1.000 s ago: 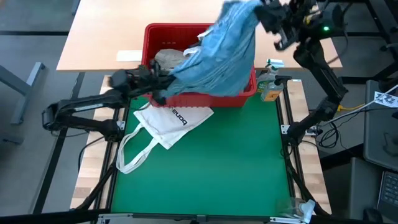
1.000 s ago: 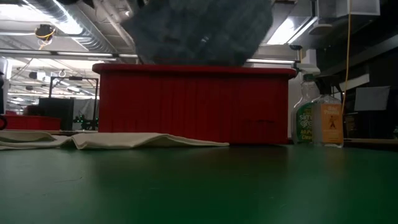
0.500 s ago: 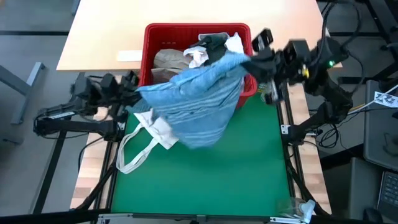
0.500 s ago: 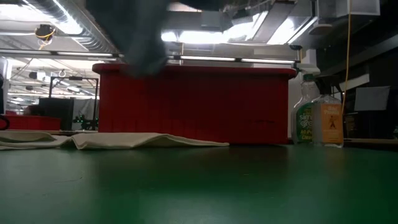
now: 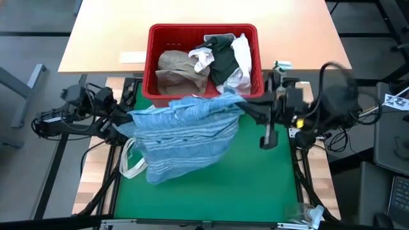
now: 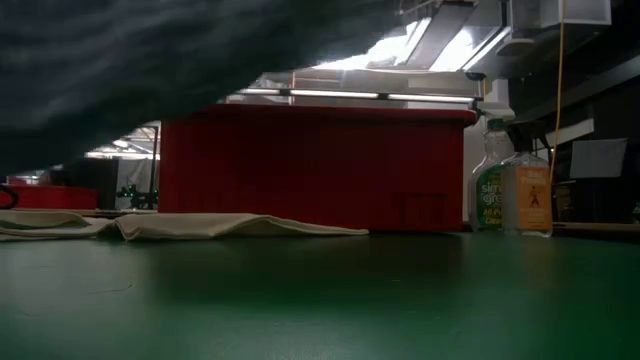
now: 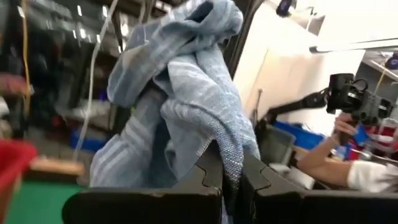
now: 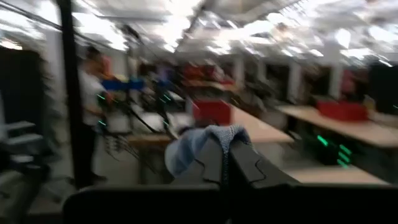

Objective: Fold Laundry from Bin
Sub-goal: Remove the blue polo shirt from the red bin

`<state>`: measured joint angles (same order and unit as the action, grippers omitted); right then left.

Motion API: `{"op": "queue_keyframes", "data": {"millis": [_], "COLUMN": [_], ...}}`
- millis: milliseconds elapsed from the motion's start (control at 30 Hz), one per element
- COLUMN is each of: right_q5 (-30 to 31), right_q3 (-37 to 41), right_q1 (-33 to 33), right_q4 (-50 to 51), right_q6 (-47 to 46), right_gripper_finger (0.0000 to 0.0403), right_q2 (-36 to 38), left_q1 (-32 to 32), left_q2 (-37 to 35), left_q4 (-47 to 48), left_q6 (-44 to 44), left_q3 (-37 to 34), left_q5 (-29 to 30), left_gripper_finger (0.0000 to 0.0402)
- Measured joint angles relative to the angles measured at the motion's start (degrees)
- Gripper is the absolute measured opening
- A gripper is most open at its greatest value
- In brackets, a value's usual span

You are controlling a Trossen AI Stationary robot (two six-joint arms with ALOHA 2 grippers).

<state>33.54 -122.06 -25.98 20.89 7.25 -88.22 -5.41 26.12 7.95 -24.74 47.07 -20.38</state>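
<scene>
- Above the green tabletop (image 5: 255, 185), blue-striped cloth (image 5: 182, 134) hangs stretched between both hands, just in front of the red bin (image 5: 153, 64); its lower edge droops toward the mat.
- Left hand (image 5: 124, 118) near the tabletop's left edge, fingers (image 7: 205, 177) pressed together on one corner of the cloth; wrist view shows fabric bunched above them.
- Right hand (image 5: 246, 107) toward the right edge, clamped on the opposite corner; wrist view shows a small tuft of cloth (image 8: 205, 140) pinched between the tips.
- Bin sits at the far edge of the mat, holding a tan shirt (image 5: 176, 67), a dark green-grey top (image 5: 223, 57) and white pieces (image 5: 241, 48).
- White tote bag (image 5: 131, 163) lies flat on the mat's left side, mostly under the cloth, straps showing.
- Spray bottles (image 6: 515, 190) stand by the bin's right end.
- Low view: cloth fills the top as a dark mass; bin wall behind.
- A person's arm (image 7: 323, 158) shows in the room beyond.
</scene>
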Motion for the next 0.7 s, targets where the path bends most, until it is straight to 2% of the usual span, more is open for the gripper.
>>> {"op": "queue_keyframes", "data": {"millis": [133, 233, 333, 433, 600, 700], "right_q5": [12.22, 18.95, 25.73, 32.80, 33.64, 31.13], "right_q3": [0.02, 0.02, 0.02, 0.02, 0.02, 0.00], "right_q1": [-5.16, -8.38, -10.64, -11.62, -9.04, -5.50], "right_q4": [4.57, 7.99, 12.22, 20.76, 41.60, 56.07], "right_q6": [-4.68, -8.79, -11.66, -18.05, -37.27, -50.59], "right_gripper_finger": [0.0001, 0.0001, 0.0001, 0.0001, 0.0001, 0.0001], "right_q2": [-1.54, -2.63, -3.43, -3.50, -3.44, -3.44], "left_q1": [0.59, 0.72, 0.72, 0.72, 0.72, 0.72], "left_q2": [-0.07, 0.12, 0.70, 1.93, 6.47, 11.09], "left_q4": [6.74, 12.13, 16.51, 20.10, 23.81, 24.97], "left_q6": [-2.87, -3.66, -3.64, -3.47, -0.53, -0.15], "left_q3": [0.00, 0.00, 0.00, -0.02, -0.02, -0.02], "left_q5": [-0.18, 0.63, 3.95, 9.32, 17.63, 22.01], "left_gripper_finger": [0.0006, 0.0006, 0.0005, 0.0005, 0.0005, 0.0005]}}
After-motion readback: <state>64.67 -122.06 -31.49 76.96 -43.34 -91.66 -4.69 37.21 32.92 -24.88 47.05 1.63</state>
